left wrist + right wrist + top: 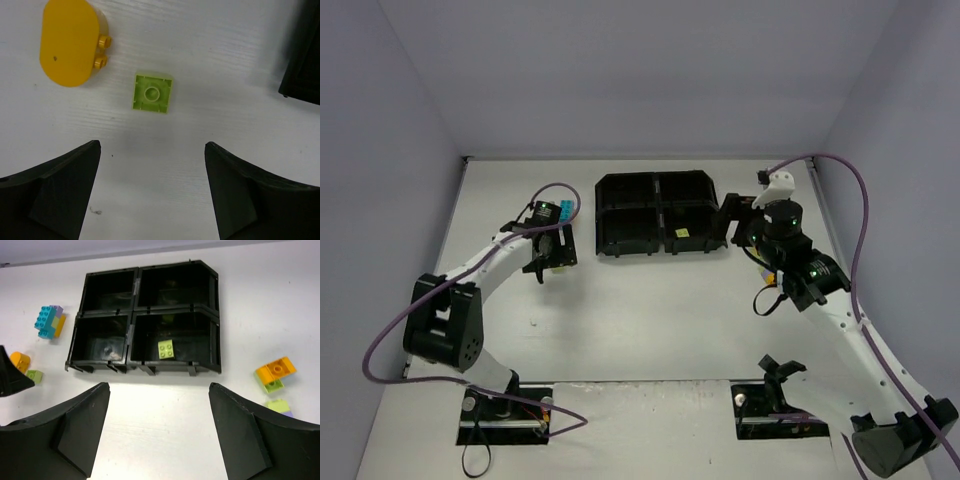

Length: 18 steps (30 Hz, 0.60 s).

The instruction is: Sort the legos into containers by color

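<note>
My left gripper (152,145) is open and empty, hovering over the table just short of a lime green lego (152,93) that lies upside down. An orange rounded lego (72,42) lies beyond it to the left. In the top view the left gripper (540,262) is left of the black tray (610,215). My right gripper (159,385) is open and empty, at the right side of the tray (215,315). One lime lego (166,349) lies in the tray's near right compartment. The other three compartments look empty.
A cyan, purple and orange lego stack (48,321) stands left of the tray. An orange lego (276,369) on a lime one (272,385) and a lime-purple piece (280,406) lie right of the tray. A tray corner (302,65) shows in the left wrist view.
</note>
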{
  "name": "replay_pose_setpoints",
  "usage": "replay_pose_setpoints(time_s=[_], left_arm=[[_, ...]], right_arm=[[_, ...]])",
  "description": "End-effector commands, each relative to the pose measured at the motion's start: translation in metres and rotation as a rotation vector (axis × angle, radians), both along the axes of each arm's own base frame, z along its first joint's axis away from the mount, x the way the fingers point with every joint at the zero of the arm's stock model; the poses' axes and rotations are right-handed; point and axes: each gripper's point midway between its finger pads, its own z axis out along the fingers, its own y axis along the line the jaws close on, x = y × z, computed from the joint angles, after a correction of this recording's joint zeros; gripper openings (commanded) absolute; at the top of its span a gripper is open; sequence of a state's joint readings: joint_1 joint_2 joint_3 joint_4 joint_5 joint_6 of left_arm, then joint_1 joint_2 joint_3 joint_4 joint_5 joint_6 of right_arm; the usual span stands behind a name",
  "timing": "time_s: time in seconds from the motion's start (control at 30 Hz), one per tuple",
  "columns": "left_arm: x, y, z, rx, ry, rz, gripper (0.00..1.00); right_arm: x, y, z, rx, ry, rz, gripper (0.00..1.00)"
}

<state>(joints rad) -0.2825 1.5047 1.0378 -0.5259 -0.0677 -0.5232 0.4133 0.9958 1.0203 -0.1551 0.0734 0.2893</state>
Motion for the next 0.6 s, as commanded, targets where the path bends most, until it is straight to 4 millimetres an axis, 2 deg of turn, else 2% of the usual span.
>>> replay_pose_setpoints(time_s=[0.0,0.07,0.13,0.17,0.23,0.27,0.33,0.4,0.43,0.53,0.57], left_arm=[[0.039,-0.008,0.014,0.002,-0.108,-0.02,0.78],[0.045,-0.012,-0.006,0.01,-0.071,-0.037,0.74],[0.054,-0.014,-0.012,0.012,-0.077,-0.04,0.72],[0.056,-0.012,-0.02,0.025,-0.061,-0.044,0.7],[0.064,-0.012,-0.024,0.034,-0.062,-0.043,0.69],[0.068,-0.013,-0.037,0.042,-0.034,-0.054,0.62],[0.07,-0.012,-0.041,0.046,-0.024,-0.058,0.51],[0.073,-0.012,-0.042,0.047,-0.03,-0.058,0.31],[0.073,-0.012,-0.043,0.049,-0.03,-0.06,0.18],[0.07,-0.013,-0.036,0.049,-0.042,-0.07,0.01],[0.07,-0.016,-0.023,0.041,-0.069,-0.083,0.0]], right_arm=[[-0.01,-0.009,0.0,0.019,-0.001,-0.038,0.77],[-0.016,-0.012,-0.005,0.027,0.013,-0.047,0.77],[-0.021,-0.012,-0.013,0.032,0.036,-0.048,0.77],[-0.024,-0.013,-0.011,0.039,0.03,-0.049,0.77],[-0.028,-0.014,-0.014,0.043,0.036,-0.047,0.77],[-0.031,-0.017,-0.018,0.036,0.042,-0.05,0.77],[-0.033,-0.018,-0.018,0.035,0.041,-0.053,0.77],[-0.034,-0.02,-0.019,0.029,0.042,-0.061,0.78],[-0.035,-0.02,-0.018,0.031,0.039,-0.062,0.78],[-0.036,-0.022,-0.018,0.029,0.035,-0.065,0.78],[-0.036,-0.022,-0.017,0.028,0.035,-0.066,0.78]])
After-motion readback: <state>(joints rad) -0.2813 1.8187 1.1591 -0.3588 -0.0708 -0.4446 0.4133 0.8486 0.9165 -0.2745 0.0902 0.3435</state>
